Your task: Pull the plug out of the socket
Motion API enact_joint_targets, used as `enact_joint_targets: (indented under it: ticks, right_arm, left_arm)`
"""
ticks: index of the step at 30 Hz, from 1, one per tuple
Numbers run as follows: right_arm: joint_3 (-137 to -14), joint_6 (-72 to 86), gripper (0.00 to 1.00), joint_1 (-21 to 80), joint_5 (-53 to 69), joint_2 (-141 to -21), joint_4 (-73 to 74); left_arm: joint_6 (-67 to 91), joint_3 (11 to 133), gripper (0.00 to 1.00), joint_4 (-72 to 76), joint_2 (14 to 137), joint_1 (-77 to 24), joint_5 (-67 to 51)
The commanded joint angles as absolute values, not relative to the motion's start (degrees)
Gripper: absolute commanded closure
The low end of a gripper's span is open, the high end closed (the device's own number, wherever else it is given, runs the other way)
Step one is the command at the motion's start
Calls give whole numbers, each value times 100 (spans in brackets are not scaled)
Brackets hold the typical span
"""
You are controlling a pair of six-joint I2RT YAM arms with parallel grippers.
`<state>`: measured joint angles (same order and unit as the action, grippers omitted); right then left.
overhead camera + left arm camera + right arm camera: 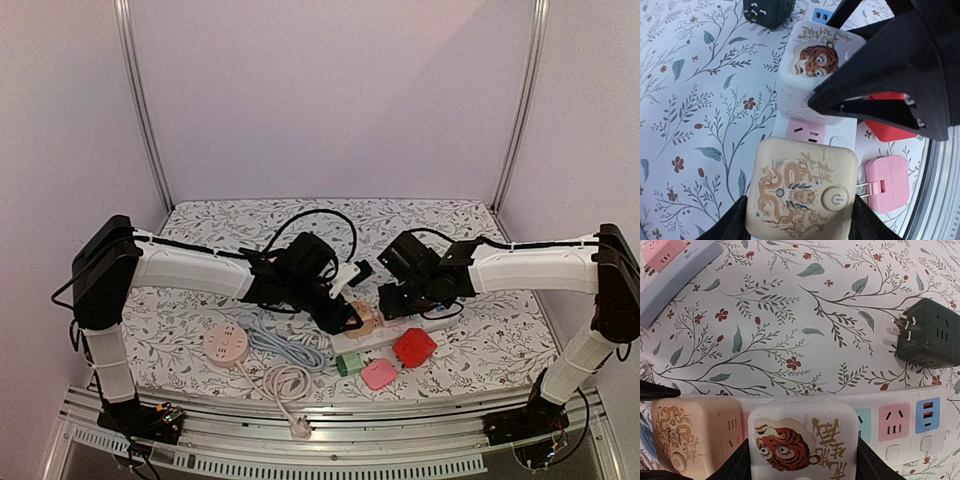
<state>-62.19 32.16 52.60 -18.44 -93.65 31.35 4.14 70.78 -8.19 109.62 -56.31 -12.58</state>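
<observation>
round socket: a pink round socket (225, 343) with a coiled cord is seen at far left, well apart from the work.
left gripper: left gripper (800, 222) jaws are clamped on the sides of the beige dragon cube (800, 192).
dragon cube: seated in the power strip (947, 440), set apart from the tiger cube.
task thing: the white tiger cube (802, 445) is plugged into the same strip, right of the dragon cube.
right gripper: right gripper (802, 470) jaws are clamped on the tiger cube's sides.
step: judged pre-pull; which cube is meant as the plug cannot be told.
risk 1: the strip could be lifted along if it is not held down.
risk 2: pins could be jammed by a tilted pull.
risk 3: smooth sides could be slipped off.
risk 4: the crowded grippers could be knocked together.
</observation>
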Motion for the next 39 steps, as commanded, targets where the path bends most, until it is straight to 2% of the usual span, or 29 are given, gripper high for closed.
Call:
enact_joint_targets:
  ticks: [1,15,27,39]
  right_arm:
    - [-5944,3407,73,4998,-1505,-9052,2680]
    - [-6003,3452,74,4934,-1434,-9026,2637]
    - [-6601,3272,75,5379,-2374,-9536,3407]
    - [-6741,3186,75,5425,-2487,-9397,3464]
  left_arm:
    - [490,7065,65,-1057,11115,-5704,-1240]
    - [488,7076,65,-1075,11133,-5705,-1237]
    - [471,7117,65,-1081,11177,-5698,-1242]
    - [418,7172,66,-1175,11240,-5702,-1195]
